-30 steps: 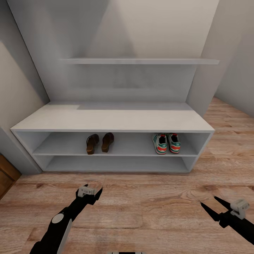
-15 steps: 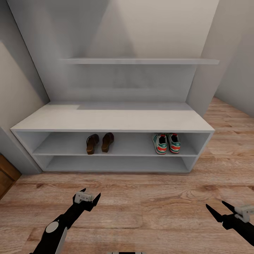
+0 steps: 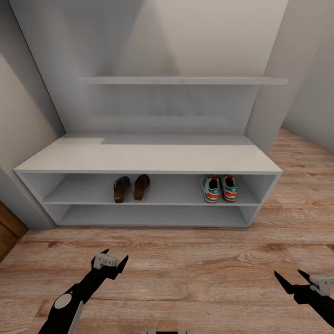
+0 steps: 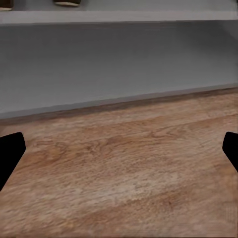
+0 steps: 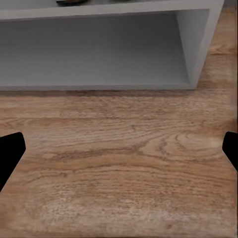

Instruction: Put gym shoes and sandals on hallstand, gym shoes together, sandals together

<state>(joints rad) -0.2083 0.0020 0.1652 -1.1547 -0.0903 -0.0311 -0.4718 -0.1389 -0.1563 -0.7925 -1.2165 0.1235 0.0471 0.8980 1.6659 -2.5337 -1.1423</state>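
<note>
Brown sandals (image 3: 131, 188), gym shoes (image 3: 218, 188) half-hidden under hallstand (image 3: 148, 159) top; both end effectors spread, empty.

Both grippers — left gripper (image 3: 114, 259), right gripper (image 3: 291, 277) — drawn back

sandals (image 4: 67, 2) cut off at left wrist frame edge, gym shoes (image 3: 218, 188) toes hidden under hallstand (image 3: 148, 160) top

A pale wall shelf (image 3: 185, 80) spans the alcove; perhaps a wooden door (image 3: 7, 232) beside it.
</note>
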